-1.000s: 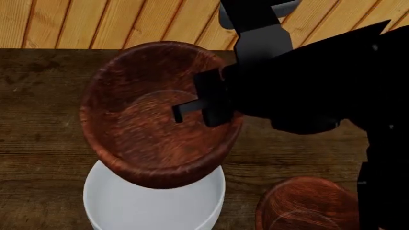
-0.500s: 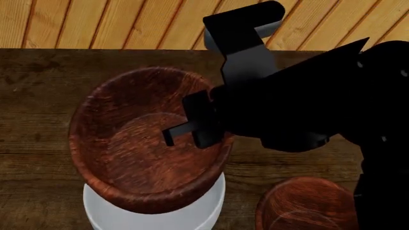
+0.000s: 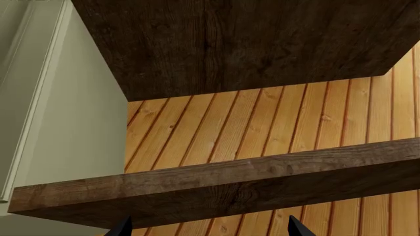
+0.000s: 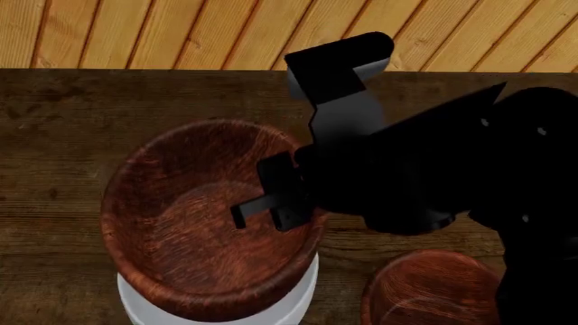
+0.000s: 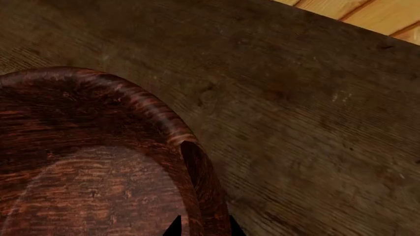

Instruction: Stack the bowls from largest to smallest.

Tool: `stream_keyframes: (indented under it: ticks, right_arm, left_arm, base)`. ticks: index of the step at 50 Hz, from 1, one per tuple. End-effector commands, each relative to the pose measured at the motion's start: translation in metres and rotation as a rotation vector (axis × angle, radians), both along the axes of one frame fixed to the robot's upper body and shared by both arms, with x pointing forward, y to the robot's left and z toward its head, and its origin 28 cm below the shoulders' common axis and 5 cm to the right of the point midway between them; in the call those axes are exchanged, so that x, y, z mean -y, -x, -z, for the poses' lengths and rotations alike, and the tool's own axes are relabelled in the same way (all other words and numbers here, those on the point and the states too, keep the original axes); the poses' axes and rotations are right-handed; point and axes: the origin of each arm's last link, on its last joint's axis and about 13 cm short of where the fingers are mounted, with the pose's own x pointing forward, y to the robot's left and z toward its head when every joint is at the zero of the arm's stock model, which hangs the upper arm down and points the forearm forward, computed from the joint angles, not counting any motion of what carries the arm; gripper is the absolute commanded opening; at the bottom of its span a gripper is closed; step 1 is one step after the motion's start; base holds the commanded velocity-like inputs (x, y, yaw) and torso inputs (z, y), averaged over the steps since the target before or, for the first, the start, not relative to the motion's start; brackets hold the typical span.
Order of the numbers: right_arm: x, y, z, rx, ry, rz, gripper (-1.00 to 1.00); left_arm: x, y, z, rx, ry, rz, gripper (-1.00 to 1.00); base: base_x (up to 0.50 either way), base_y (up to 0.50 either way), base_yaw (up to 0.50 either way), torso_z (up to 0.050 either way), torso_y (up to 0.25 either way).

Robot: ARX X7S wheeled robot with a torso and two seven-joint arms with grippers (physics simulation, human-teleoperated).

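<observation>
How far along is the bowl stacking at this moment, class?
Nothing is finished yet. In hand: the right tool grips the rim of the larger wooden bowl, now over the white bowl and nearly seated. Left: release it, then add the smaller wooden bowl, on the table.

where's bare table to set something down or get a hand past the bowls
Bare table runs left of the big wood bowl and along the far edge behind it. It is crowded near the front: the big wood bowl sits over the white bowl with the right gripper on its rim, and the small wood bowl lies under that arm.
</observation>
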Motion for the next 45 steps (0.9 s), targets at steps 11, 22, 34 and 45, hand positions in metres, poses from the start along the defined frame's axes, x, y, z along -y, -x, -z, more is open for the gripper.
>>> stream_keyframes:
  ticks: [11,22,34,45]
  right_arm:
    - [-0.001,-0.003,0.014,-0.024,0.004,-0.009,-1.0]
    - [-0.003,-0.005,0.021,-0.037,0.008,-0.016,-1.0]
    - [-0.004,-0.008,0.029,-0.051,0.002,-0.021,-1.0]
    - [-0.004,-0.01,0.035,-0.062,-0.001,-0.023,-1.0]
  left_arm:
    - [0.0,0.0,0.0,-0.001,-0.003,-0.003,1.0]
    - [-0.002,0.0,0.002,-0.001,0.003,-0.005,1.0]
    - [-0.002,0.0,0.002,-0.001,0.001,-0.005,1.0]
    - [-0.002,-0.001,0.002,0.0,0.003,-0.004,1.0]
  base:
    - [0.0,0.0,0.0,0.0,0.0]
    - [0.0,0.0,0.0,0.0,0.0]
    - [0.0,0.0,0.0,0.0,0.0]
    - [0.0,0.0,0.0,0.0,0.0]
